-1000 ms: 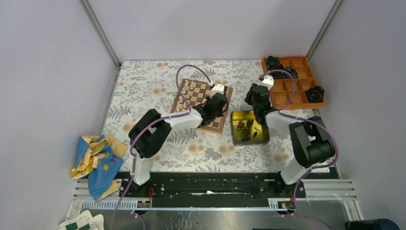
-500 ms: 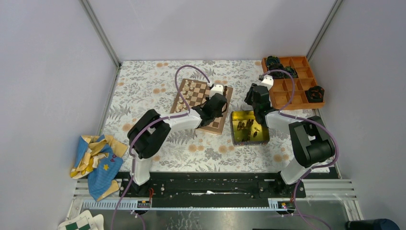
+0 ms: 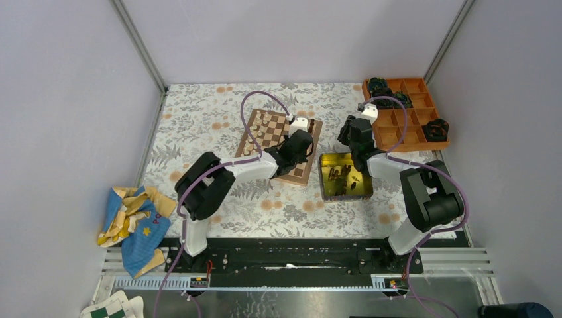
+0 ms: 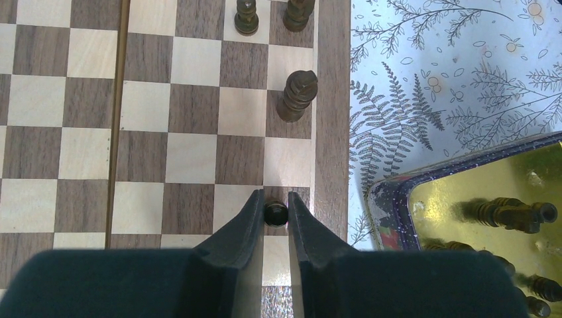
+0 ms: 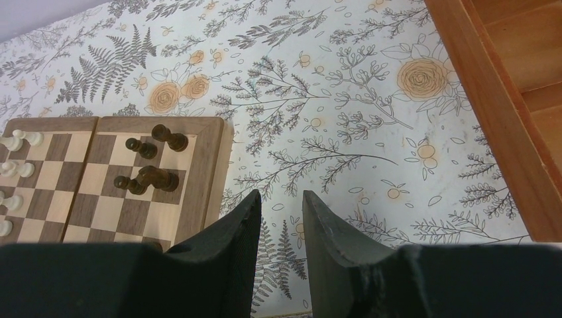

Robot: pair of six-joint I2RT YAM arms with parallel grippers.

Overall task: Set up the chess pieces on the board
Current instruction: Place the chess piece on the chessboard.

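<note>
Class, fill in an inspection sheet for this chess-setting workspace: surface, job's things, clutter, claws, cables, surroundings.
Surface: floral tablecloth, lying flat.
Job's things: board lies open. Dark chess pieces stand along one edge and pale chess pieces along the opposite side. Further dark pieces lie in the yellow tin.
Clutter: orange tray holding black lumps; crumpled cloth; checkered sheet.
Claws: left claw shut on a dark piece over the board's edge column. Right claw open and empty, above the tablecloth.
Cables: purple cable loops above the board; another crosses the tray.
Surroundings: grey walls.
</note>
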